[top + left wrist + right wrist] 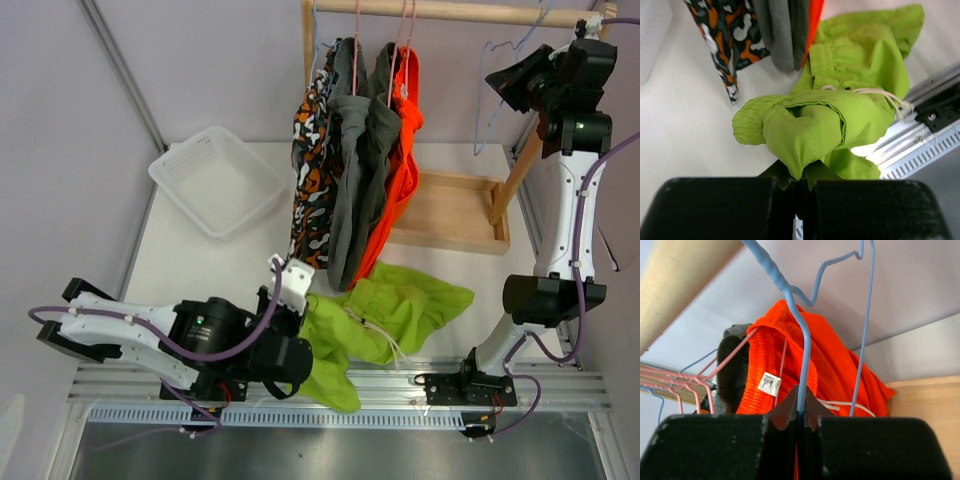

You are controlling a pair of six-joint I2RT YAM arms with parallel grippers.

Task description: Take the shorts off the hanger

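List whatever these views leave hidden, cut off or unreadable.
1. Right wrist view: the white label on the orange shorts is too small to read.
2. Right wrist view: the blue hanger, pinched in the right gripper, leaves the top edge, hook unseen.
3. Left wrist view: top edge cuts off the camouflage shorts.
4. Top view: the left arm covers part of the lime green shorts.

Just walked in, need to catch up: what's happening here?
Two robot arms are taking shorts off hangers. The left end effector is shut on the lime green shorts, which lie crumpled at the near edge of the table. The right end effector is shut on a bare blue hanger by the wooden rail. The orange shorts, grey shorts and camouflage shorts hang from that rail.
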